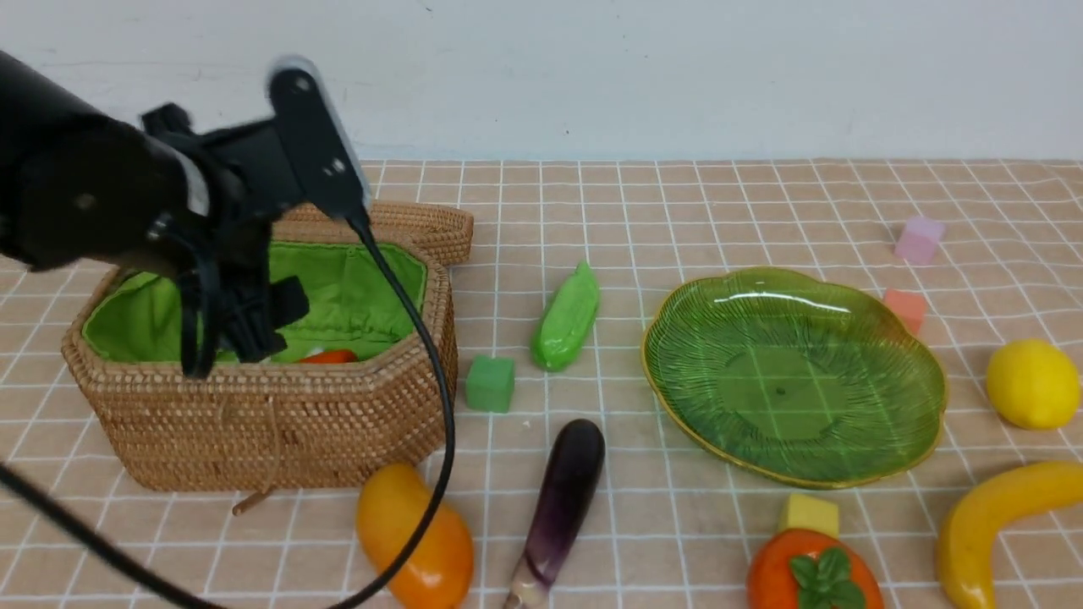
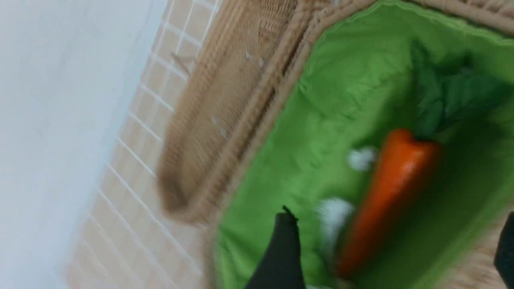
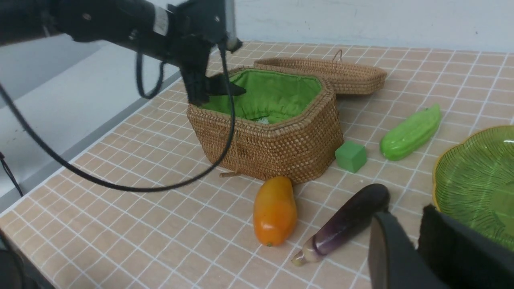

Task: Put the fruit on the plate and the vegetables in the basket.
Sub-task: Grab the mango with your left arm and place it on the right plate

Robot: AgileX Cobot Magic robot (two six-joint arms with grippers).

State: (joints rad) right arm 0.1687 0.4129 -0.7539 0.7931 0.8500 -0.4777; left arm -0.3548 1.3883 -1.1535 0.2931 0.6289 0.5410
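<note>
My left gripper (image 1: 241, 334) hangs open and empty over the open wicker basket (image 1: 271, 423). The carrot (image 1: 328, 358) lies loose on the green lining below it, between the spread jaws in the left wrist view (image 2: 385, 200). The pea pod (image 1: 565, 317) and eggplant lie between the basket and the green plate (image 1: 795, 372), the mango in front of the basket. The persimmon (image 1: 812, 575), banana (image 1: 990, 524) and lemon (image 1: 1032, 383) lie around the plate. My right gripper (image 3: 405, 218) is slightly open and empty, near the eggplant (image 3: 345, 222) and the plate (image 3: 470, 176).
The basket's lid (image 1: 423, 224) lies open behind it. Foam cubes sit about: green (image 1: 490, 383), yellow (image 1: 808, 513), salmon (image 1: 905, 309), pink (image 1: 920, 239). The left arm's black cable (image 1: 440, 440) hangs over the basket front and the mango.
</note>
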